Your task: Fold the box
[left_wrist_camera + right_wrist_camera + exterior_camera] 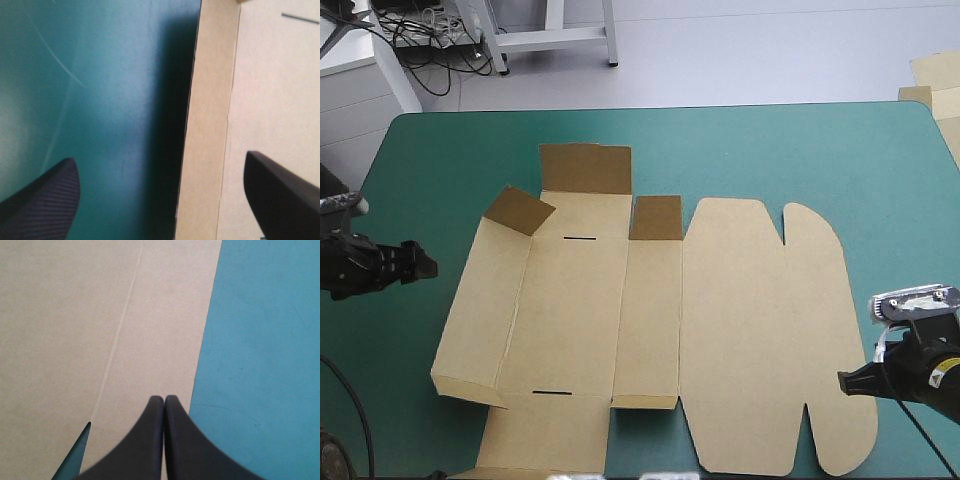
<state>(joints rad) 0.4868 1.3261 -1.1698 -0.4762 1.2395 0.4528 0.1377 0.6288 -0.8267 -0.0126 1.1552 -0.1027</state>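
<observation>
- The left jaws stand wide apart and hold nothing. One black finger [40, 200] is over the teal-green cover [100, 100], the other [282, 195] over brown board.
- Between those fingers runs a long side panel [207, 125], tilted up a little off the cover.
- The right jaws are closed, the two fingers [145, 440] meeting in one point with nothing between them. They hang over brown board just inside its edge. Whether they touch it cannot be told.
- The box [650, 330] lies opened out in the middle of the bench [770, 150], mostly flat.
- Seen from the box, the left jaws sit at 9 o'clock, just off the side panel, and the right jaws at 4 o'clock, over the rim of the wide lid [760, 330].
- Three flaps [585, 168] at 12 o'clock stand up.
- More board [935, 75] lies beyond the bench's corner at 2 o'clock.
</observation>
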